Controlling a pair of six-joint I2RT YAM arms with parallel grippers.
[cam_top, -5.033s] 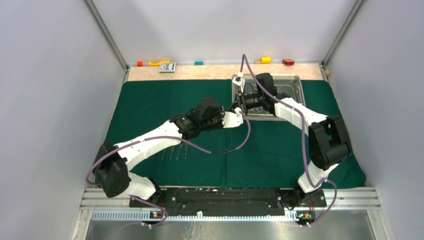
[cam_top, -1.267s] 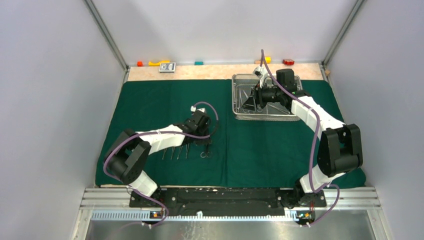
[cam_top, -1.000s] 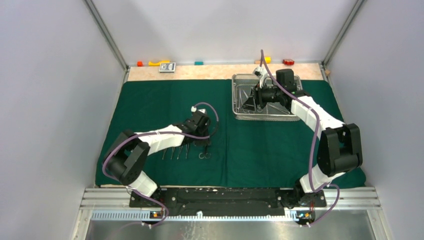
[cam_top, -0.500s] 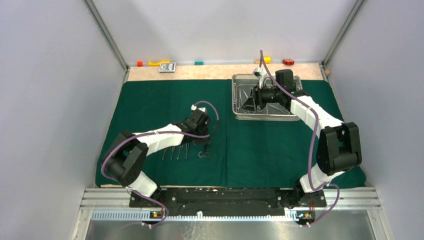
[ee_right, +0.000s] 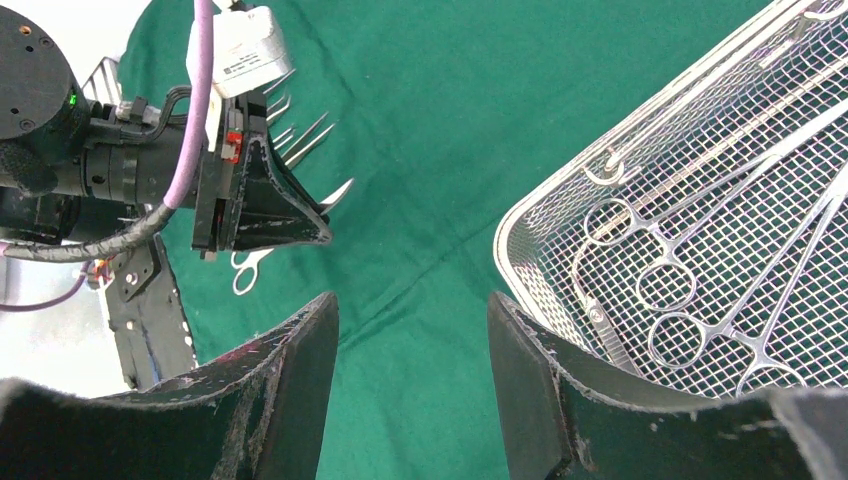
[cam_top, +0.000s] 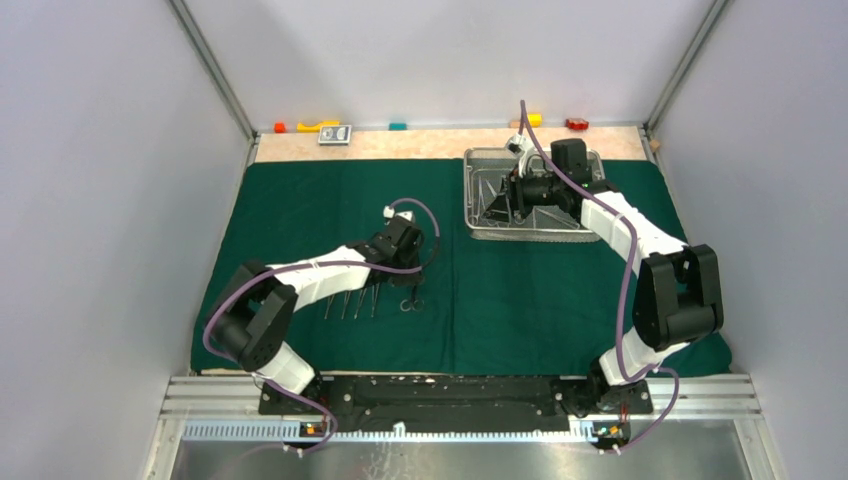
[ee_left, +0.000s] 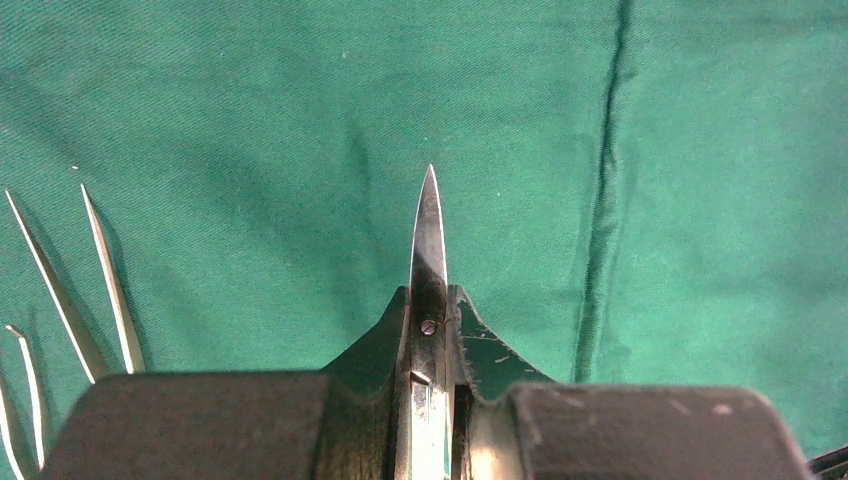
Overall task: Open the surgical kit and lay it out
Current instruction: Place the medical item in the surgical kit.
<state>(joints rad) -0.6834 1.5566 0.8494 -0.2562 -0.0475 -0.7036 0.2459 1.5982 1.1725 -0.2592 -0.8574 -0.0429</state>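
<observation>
A dark green cloth (cam_top: pixel 300 200) is spread over the tabletop (cam_top: pixel 420 143), of which only a pale strip along the far edge is left uncovered. At the near left of the cloth, a row of slim steel tweezers (cam_top: pixel 350 303) is laid side by side. Just to their right, the left pincer (ee_left: pixel 430 310) is closed narrowly on a pair of scissors (ee_left: pixel 429 230). The scissors are gripped at the pivot screw, and the pointed blades project past the fingers above the cloth. Whether the scissors touch the cloth cannot be told. Further right, toward the far edge, the silver wire-mesh tray (ee_right: pixel 560 225) is set on the cloth. Several ring-handled clamps (ee_right: pixel 640 250) are laid flat inside it. The right pincer (ee_right: pixel 410 300) is held at the tray's left end, its jaws spread wide with nothing gripped between them.
</observation>
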